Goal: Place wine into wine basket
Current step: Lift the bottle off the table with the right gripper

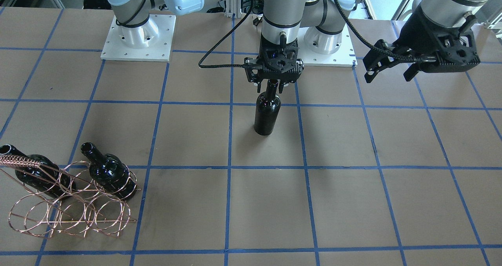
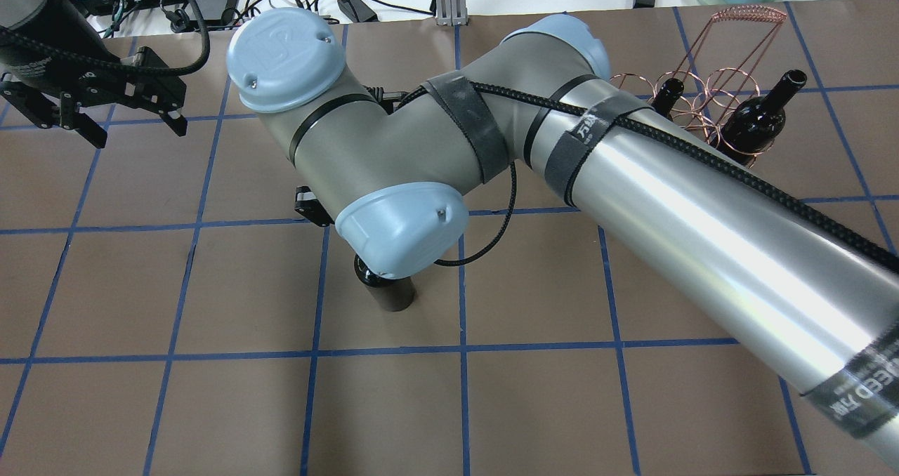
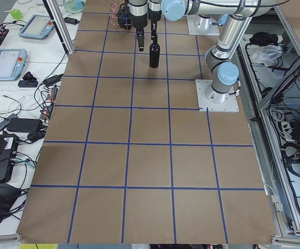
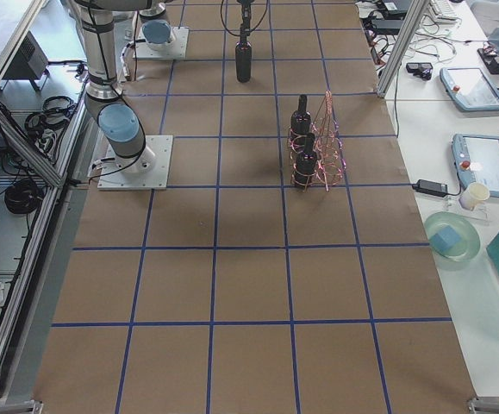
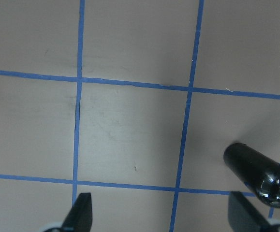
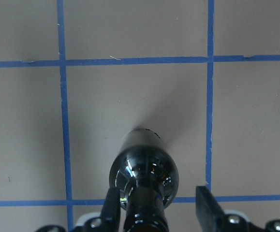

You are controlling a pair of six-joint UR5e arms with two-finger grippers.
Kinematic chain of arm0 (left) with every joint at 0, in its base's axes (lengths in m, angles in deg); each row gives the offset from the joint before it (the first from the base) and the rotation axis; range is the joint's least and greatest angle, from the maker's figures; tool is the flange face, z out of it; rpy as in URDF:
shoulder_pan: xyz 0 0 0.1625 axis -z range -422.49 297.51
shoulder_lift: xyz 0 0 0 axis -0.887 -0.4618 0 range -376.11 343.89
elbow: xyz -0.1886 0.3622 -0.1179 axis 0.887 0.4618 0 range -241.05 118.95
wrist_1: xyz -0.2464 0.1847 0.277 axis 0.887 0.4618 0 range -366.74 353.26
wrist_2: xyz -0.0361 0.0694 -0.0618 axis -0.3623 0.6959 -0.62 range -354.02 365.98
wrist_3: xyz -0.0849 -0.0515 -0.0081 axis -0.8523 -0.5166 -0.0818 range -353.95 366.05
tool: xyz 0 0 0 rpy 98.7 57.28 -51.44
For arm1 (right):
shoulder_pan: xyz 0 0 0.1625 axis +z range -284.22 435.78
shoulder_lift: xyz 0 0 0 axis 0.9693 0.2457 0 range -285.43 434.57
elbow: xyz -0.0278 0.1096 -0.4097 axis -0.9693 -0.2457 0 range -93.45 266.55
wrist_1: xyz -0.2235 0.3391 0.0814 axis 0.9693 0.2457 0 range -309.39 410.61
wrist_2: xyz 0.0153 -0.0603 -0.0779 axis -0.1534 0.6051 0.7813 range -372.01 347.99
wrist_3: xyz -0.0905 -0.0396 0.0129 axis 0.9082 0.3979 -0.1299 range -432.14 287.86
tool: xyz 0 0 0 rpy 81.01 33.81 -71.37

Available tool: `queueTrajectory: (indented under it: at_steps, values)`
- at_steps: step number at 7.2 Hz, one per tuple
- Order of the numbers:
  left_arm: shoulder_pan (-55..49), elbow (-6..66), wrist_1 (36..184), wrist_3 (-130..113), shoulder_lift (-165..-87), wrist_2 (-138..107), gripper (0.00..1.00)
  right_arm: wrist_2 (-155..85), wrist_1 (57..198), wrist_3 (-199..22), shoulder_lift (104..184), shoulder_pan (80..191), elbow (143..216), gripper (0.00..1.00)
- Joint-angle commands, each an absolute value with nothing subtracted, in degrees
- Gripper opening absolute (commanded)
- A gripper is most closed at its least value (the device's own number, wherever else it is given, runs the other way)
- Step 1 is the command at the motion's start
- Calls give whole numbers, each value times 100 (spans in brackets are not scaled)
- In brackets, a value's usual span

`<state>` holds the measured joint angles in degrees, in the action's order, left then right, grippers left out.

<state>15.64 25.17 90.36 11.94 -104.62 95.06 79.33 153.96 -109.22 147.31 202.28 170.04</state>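
Observation:
A glossy near-black wine bottle (image 1: pixel 267 115) stands upright on the brown table, near its middle. My right gripper (image 1: pixel 273 86) is open, pointing down over the bottle's neck. In the right wrist view the neck (image 6: pixel 143 212) lies between the fingers, close to one finger and apart from the other. The copper wire wine basket (image 1: pixel 70 207) stands at the table's right-arm end and holds two more bottles, one (image 1: pixel 110 172) beside the other (image 1: pixel 37 175). My left gripper (image 1: pixel 388 75) is open and empty, raised off to the side. The standing bottle also shows in the left wrist view (image 5: pixel 253 171).
The two white arm base plates (image 1: pixel 137 38) sit at the robot's edge of the table. Blue tape lines divide the brown surface into squares. In the overhead view my right arm (image 2: pixel 632 181) hides most of the standing bottle (image 2: pixel 393 295).

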Motion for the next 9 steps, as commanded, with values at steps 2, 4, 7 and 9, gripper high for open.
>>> queueTrajectory:
  at_steps: [2,4,7,9]
  values:
    - [1573,2517,9073,1194,-10452,9475,100,7922,15405,-10923,14725,20234,17004,59]
    - [1582,2517,9431,1185,-10374,9493,100,7913,15405,-10915,14734,20234,17004,48]
    - [1582,2517,9442,1185,-10356,9676,100,7913,15405,-10906,14734,20234,17004,29]
    - [1582,2517,9434,1185,-10356,9949,100,7808,15423,-10897,14743,20225,16987,26]
